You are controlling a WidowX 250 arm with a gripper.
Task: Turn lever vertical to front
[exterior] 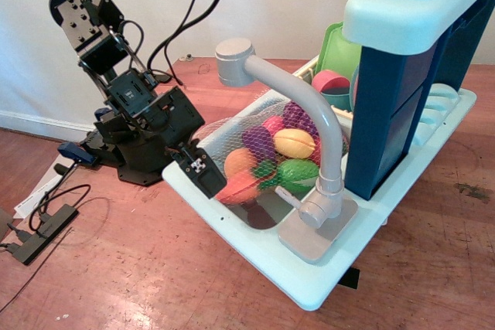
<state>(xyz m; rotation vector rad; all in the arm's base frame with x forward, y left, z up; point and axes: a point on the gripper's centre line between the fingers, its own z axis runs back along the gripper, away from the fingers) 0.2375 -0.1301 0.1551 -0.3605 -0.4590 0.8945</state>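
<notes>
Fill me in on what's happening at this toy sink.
A single robot arm has its claw low at the left rim of the toy sink, beside a net bag of plastic food. It holds nothing that shows; whether the claw is open is unclear. The faucet's lever sits untouched across the basin, sticking out from the grey hub.

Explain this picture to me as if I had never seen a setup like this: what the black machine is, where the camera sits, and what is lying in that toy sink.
One camera looks down from in front and above. The black machine at left is a robot arm; its gripper rests low at the left edge of the toy sink, and whether it is open or shut cannot be made out. It holds nothing visible. The sink stands on a reddish wooden tabletop. In its basin lies a net bag of plastic fruit and vegetables. The tall grey spout rises from a round hub; the short stub on that hub is the lever, which the arm is not touching.
</notes>
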